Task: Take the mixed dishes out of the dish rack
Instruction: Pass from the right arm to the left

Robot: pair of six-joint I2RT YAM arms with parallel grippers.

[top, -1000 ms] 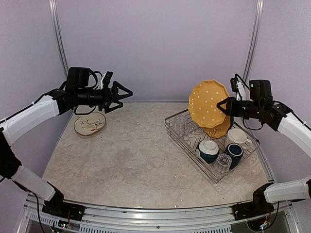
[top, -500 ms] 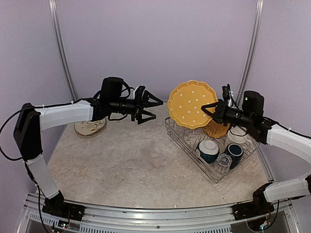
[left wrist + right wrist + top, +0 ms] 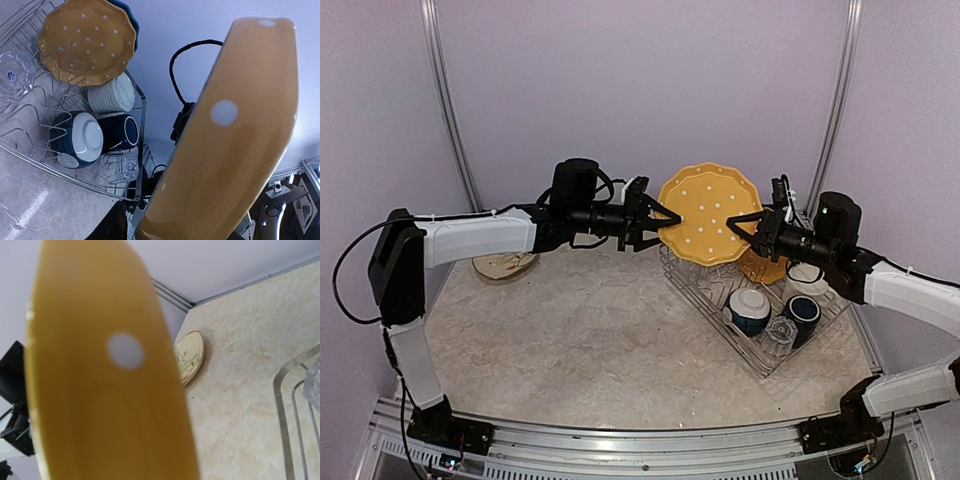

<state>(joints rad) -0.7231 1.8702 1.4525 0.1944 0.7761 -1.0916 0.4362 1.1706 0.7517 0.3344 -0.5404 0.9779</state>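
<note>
A cream round plate with a flower picture (image 3: 503, 265) lies flat on the pale stone-look table (image 3: 570, 330), far to the left of the big silver wire dish rack (image 3: 713, 320). It is the only dish out on the table.

The left pincer (image 3: 658, 226) is up in the air, just left of the rack. Its two black fingers are partly spread, one on each side of the left rim of a round orange plate with white dots (image 3: 710, 213). I cannot tell if they are pressing on the rim.

This orange plate stands on its edge in the air, above the left end of the rack. It does not touch the rack.

The right pincer (image 3: 758, 230) is above the rack too. It is pressed nearly together and pinches the right rim of the same plate.

Inside the rack there are seven dishes:
- A second orange dotted plate (image 3: 87, 42) leans in the wire slots at the back.
- One dark blue plate (image 3: 127, 15) peeks out behind it.
- One cream ribbed mug (image 3: 111, 93) sits in front of those plates.
- One navy mug (image 3: 122, 131) sits beside the cream mug.
- One teal bowl with a white inside (image 3: 77, 137) sits beside the navy mug.
- One clear glass (image 3: 119, 167) sits at the rack's front corner.
- Another clear glass (image 3: 15, 75) sits at the left end.
</note>
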